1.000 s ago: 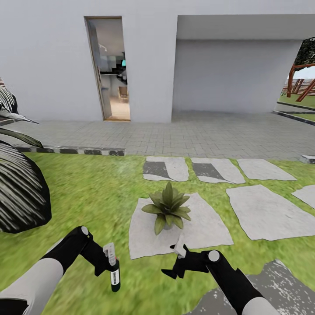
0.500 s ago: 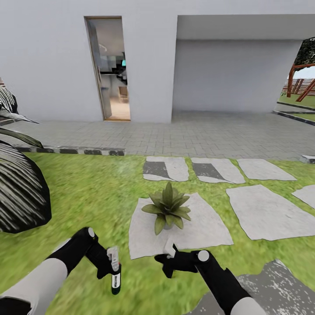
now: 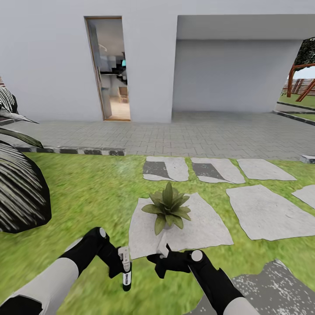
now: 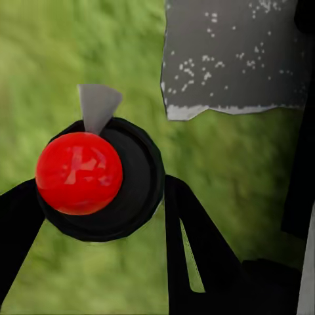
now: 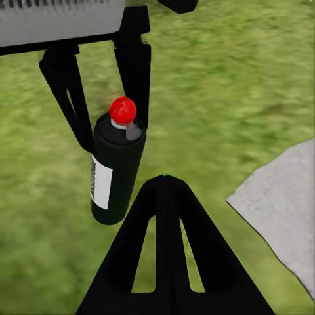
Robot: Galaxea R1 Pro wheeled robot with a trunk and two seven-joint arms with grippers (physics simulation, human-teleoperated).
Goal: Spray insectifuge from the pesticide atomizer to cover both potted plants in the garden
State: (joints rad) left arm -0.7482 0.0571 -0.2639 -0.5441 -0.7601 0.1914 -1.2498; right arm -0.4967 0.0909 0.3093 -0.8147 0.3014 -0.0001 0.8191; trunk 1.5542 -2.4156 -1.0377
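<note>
Spray bottle (image 3: 126, 274) hanging upright over the lawn (image 3: 87, 192), down at seven o'clock in the head view, pinched between the fingers of the left pincer (image 3: 121, 265); red cap up, dark body with a pale label below; the left arm comes in from the lower left corner. Right wrist view shows the same bottle (image 5: 117, 167) gripped at its neck by two black fingers (image 5: 134, 72), a red cap on top, the body tilted a little over the grass. Left wrist view looks straight down on that red cap (image 4: 79, 172), black fingers (image 4: 193, 243) pressed against the round dark body on both sides; so the left pincer is clamped on the bottle. Right pincer (image 3: 158, 258) sits just beside it, at six o'clock, at the near edge of the stepping stone (image 3: 205, 227); its fingers look close together with nothing between them, though I cannot tell for sure. Right wrist view shows it as one black wedge (image 5: 167, 249), aimed at the bottle. Potted plant (image 3: 168, 209) stands dead centre on that stone, a low rosette of pointed green leaves, beyond both pincers and apart from them. More grey stones (image 3: 262, 210) lie at three o'clock; a dark striped bush (image 3: 17, 192) at nine; grey paving (image 3: 197, 135) and a white house wall (image 3: 148, 57) with an open doorway (image 3: 109, 70) at twelve.
</note>
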